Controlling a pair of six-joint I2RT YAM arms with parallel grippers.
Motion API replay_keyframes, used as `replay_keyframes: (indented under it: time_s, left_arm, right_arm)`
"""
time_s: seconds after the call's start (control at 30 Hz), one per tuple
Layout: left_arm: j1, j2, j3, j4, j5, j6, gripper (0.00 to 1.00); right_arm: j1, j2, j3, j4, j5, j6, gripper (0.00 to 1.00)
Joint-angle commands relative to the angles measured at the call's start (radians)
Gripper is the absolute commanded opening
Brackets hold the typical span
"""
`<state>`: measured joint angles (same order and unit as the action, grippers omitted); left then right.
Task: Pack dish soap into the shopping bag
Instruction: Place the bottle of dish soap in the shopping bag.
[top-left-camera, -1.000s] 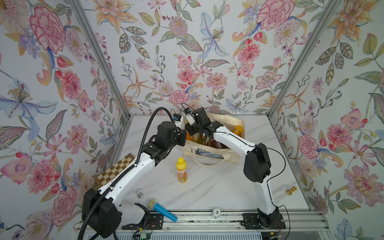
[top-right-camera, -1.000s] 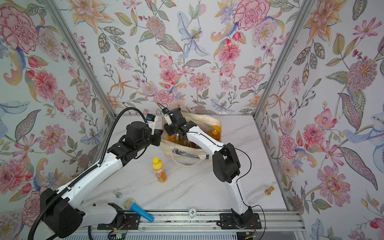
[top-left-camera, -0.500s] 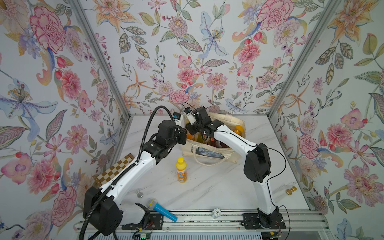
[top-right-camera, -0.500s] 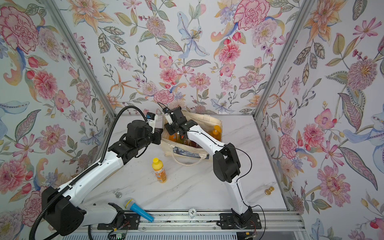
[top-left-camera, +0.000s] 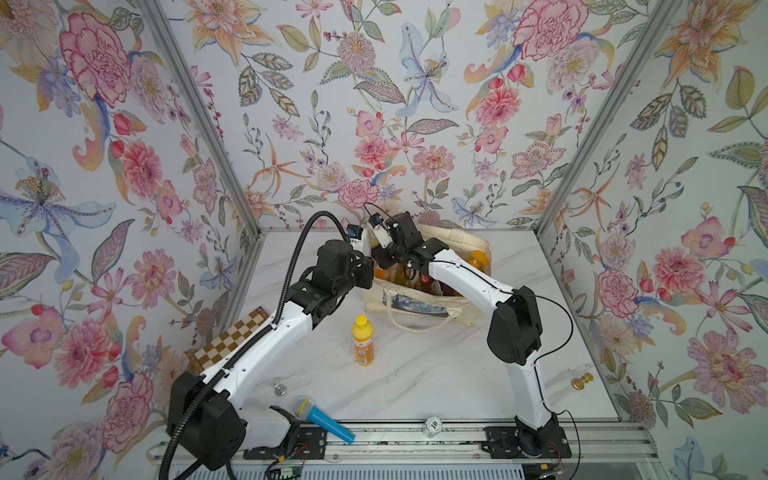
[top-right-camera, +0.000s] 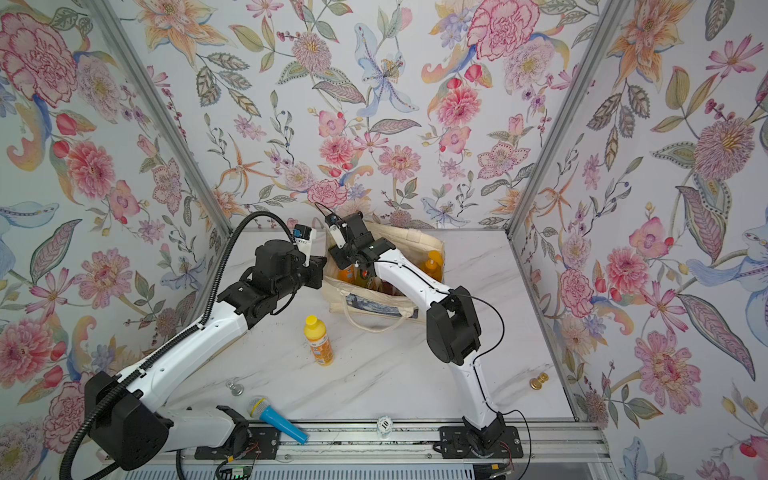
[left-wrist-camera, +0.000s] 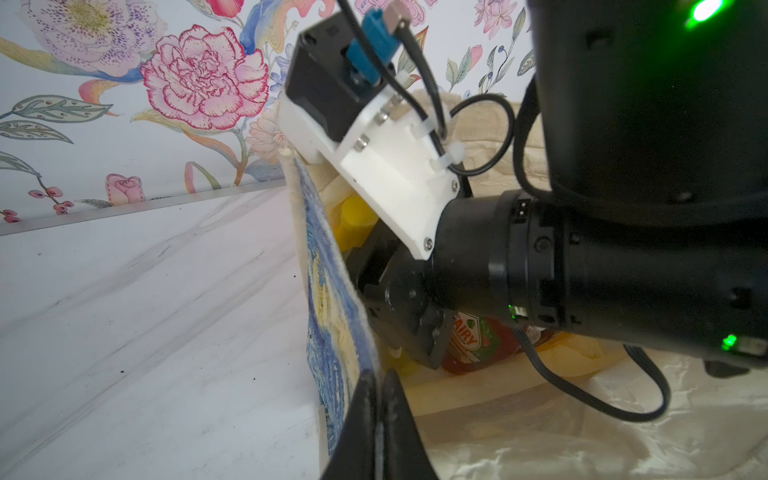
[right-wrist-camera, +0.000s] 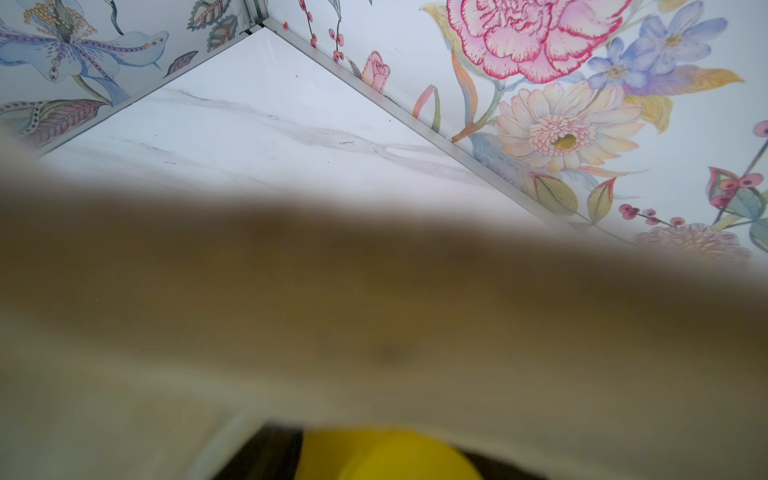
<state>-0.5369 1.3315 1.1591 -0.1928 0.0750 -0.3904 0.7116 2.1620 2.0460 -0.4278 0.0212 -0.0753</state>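
White marble-patterned tabletop (top-left-camera: 415, 374) bearing it all, cream canvas tote bag with blue swirling picture (top-left-camera: 415, 297) sitting at the back, orange yellow-capped plastic bottle (top-left-camera: 363, 340) standing upright before it, checkered board (top-left-camera: 230, 336) lying left, blue toy microphone (top-left-camera: 322, 419) and small silver knob (top-left-camera: 279, 388) lying in front, small gold knob (top-left-camera: 582, 381) sitting right.

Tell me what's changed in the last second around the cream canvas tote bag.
The bag and both arms shifted slightly. The left gripper stays pinched on the cream canvas tote bag's front rim, the right gripper stays inside it, jaws hidden, and the yellow-capped orange bottle still stands outside.
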Motion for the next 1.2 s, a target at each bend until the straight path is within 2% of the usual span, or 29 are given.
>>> replay_keyframes:
  time_s: [0.0,0.5,0.6,0.93,1.0,1.17]
  left_arm:
    - [-0.012,0.021,0.011,-0.018,0.032,-0.008,0.05]
    - [-0.012,0.026,-0.001,-0.019,0.016,-0.002,0.04]
    - [-0.012,0.026,-0.004,-0.019,0.009,-0.001,0.00]
    - [-0.013,0.028,-0.009,-0.013,0.005,-0.001,0.00]
    - [-0.013,0.027,-0.008,-0.011,0.004,-0.002,0.01]
    - [-0.012,0.023,-0.003,-0.007,0.012,-0.005,0.11]
  right_arm:
    - [-0.003,-0.012,0.074,0.052,-0.014,-0.010,0.58]
    - [0.015,-0.082,0.068,0.027,-0.018,-0.015,0.67]
    - [0.020,-0.102,0.061,0.027,-0.014,-0.014,0.67]
    - [0.028,-0.197,-0.014,0.027,0.021,0.024,0.68]
    - [0.028,-0.220,-0.033,0.028,0.022,0.037,0.68]
    - [0.033,-0.292,-0.094,0.027,0.018,0.075,0.68]
